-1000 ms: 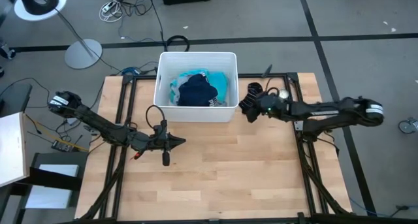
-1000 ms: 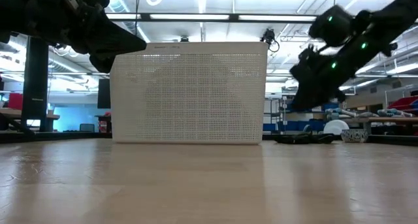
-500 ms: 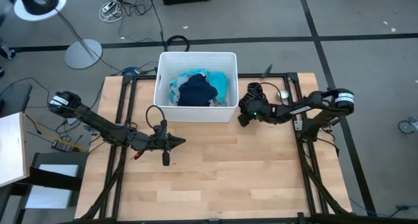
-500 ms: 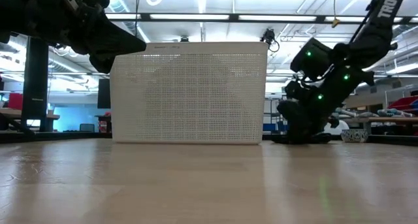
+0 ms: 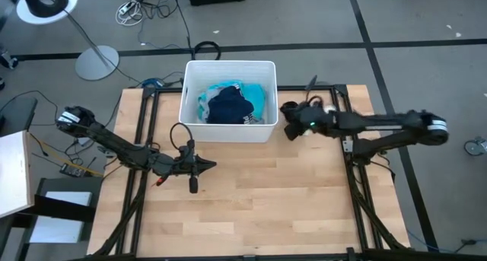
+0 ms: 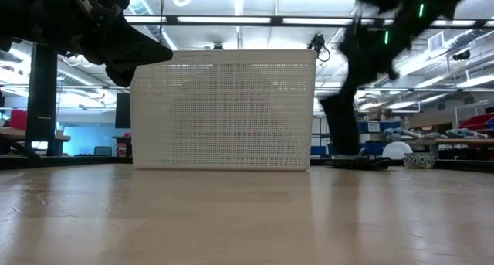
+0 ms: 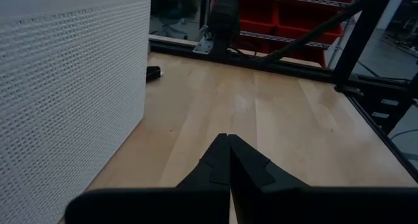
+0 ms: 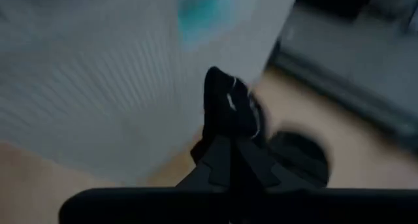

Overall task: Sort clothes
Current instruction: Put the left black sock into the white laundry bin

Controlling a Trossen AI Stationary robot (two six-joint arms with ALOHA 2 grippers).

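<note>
A white bin (image 5: 228,132) stands at the table's far middle, with a teal shirt (image 5: 259,97) and a dark navy garment (image 5: 230,107) lying inside. Just right of the bin, my right gripper (image 5: 289,128) is shut on a small dark garment (image 8: 225,110), which hangs down as a long dark strip (image 6: 340,110). Another small dark piece (image 8: 297,152) lies on the table below it. My left gripper (image 5: 215,167) hovers shut and empty in front of the bin. My right gripper pinches the small dark garment's upper end (image 8: 222,129) between its two fingers. The garment hangs slack below the gripper beside the bin's right wall. Its lower end (image 6: 340,145) reaches close to the table; whether it still touches there, I cannot tell.
The bin's perforated wall (image 7: 72,87) stands close beside my left gripper. Black frame rails (image 5: 350,162) run along the table's left and right sides. Bare wooden tabletop (image 5: 266,208) lies in front of the bin.
My right gripper has dropped to the table just right of the bin, shut on the small dark garment there and risen again. The garment has been drawn up off the table and now hangs below the fingers.
</note>
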